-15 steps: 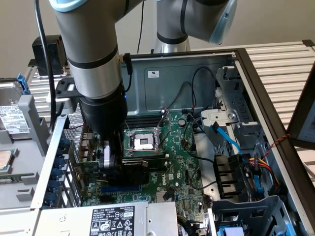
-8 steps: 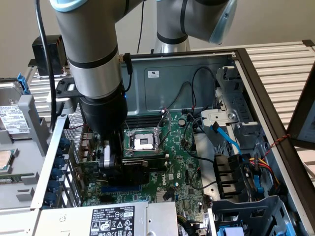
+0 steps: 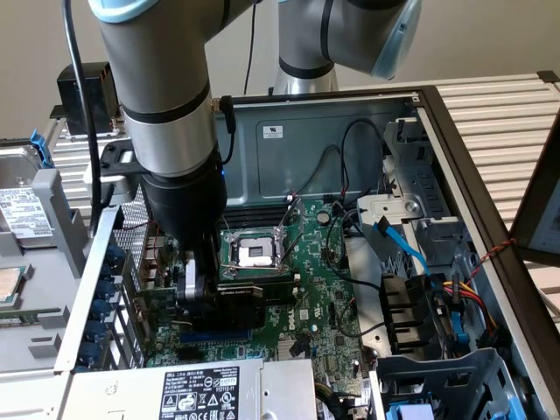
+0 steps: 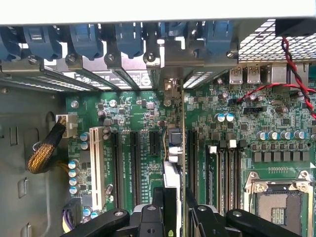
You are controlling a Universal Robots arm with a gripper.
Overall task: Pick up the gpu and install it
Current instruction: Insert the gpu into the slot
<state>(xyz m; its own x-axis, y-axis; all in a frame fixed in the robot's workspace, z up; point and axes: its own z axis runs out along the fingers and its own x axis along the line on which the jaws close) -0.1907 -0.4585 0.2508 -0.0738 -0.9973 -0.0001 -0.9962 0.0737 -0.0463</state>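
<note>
The gpu [image 3: 243, 293], a black-shrouded card on a green board, stands on edge low over the motherboard [image 3: 324, 297] inside the open computer case. My gripper [image 3: 199, 293] is shut on it from above, near its bracket end. In the wrist view the gpu [image 4: 174, 148] shows edge-on between my two black fingers [image 4: 158, 205]. It runs toward the rear slot openings [image 4: 170, 86] and lies between the black expansion slots [image 4: 134, 168] and the memory slots [image 4: 222, 168]. I cannot tell whether its lower edge sits in a slot.
The empty CPU socket [image 3: 249, 252] lies just behind the card. A grey power supply with a label [image 3: 188, 389] is at the front. A drive cage with blue and coloured cables [image 3: 420, 262] fills the exterior view's right. Blue bracket latches [image 4: 128, 39] line the rear wall, and a red-black wire [image 4: 296, 74] crosses nearby.
</note>
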